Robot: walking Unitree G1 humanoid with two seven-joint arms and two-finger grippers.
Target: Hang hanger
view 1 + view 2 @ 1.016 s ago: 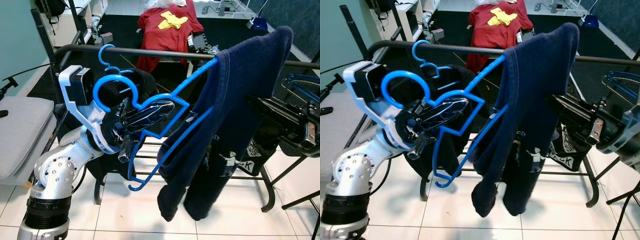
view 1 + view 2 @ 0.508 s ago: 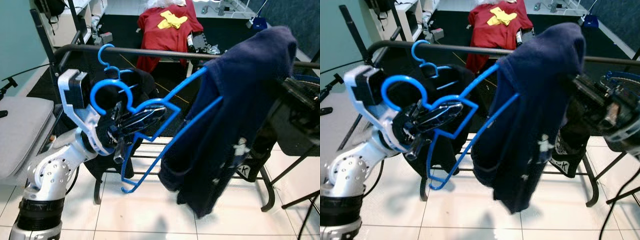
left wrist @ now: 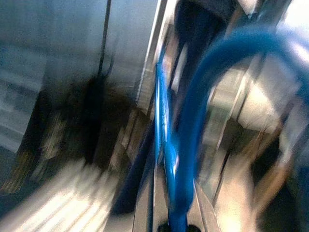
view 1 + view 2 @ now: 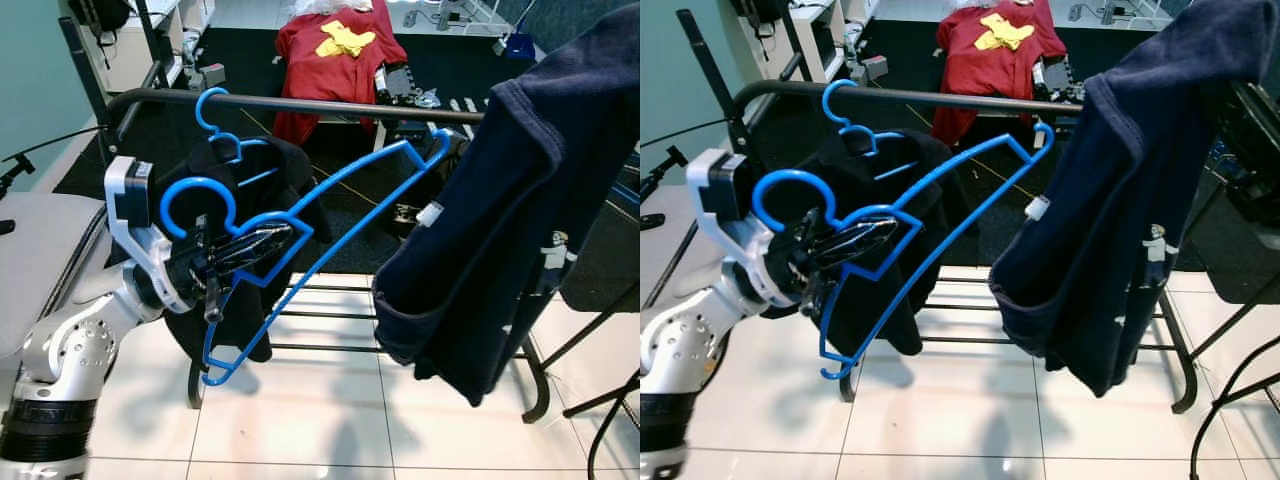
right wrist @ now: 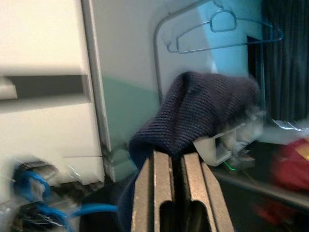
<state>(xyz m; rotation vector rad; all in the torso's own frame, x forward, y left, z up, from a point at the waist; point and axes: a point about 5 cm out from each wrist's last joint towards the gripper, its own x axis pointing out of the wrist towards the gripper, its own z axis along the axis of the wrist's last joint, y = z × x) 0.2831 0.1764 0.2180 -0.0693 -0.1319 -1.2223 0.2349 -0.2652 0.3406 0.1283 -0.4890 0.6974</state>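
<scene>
A bare blue hanger (image 4: 340, 205) is tilted in front of the black rail (image 4: 320, 104), its hook (image 4: 192, 196) to the left and one end low over the floor. My left gripper (image 4: 268, 240) is shut on its neck, below the rail. In the blurred left wrist view the blue hanger (image 3: 186, 135) runs out from between the fingers. A navy garment (image 4: 500, 210) hangs to the right, off the hanger. My right gripper (image 5: 176, 157) is shut on a fold of the navy garment (image 5: 203, 111).
A second blue hanger (image 4: 214, 112) hangs on the rail with a black garment (image 4: 280, 175). A red shirt (image 4: 335, 50) lies behind. A grey cushion (image 4: 40, 250) is at left. The rack's lower bars (image 4: 330, 315) cross white floor tiles. Black stand legs (image 4: 600, 335) are at right.
The navy garment has come off the hanger and swung right and up with my right gripper. My left gripper has drawn the now bare hanger down and slightly left.
</scene>
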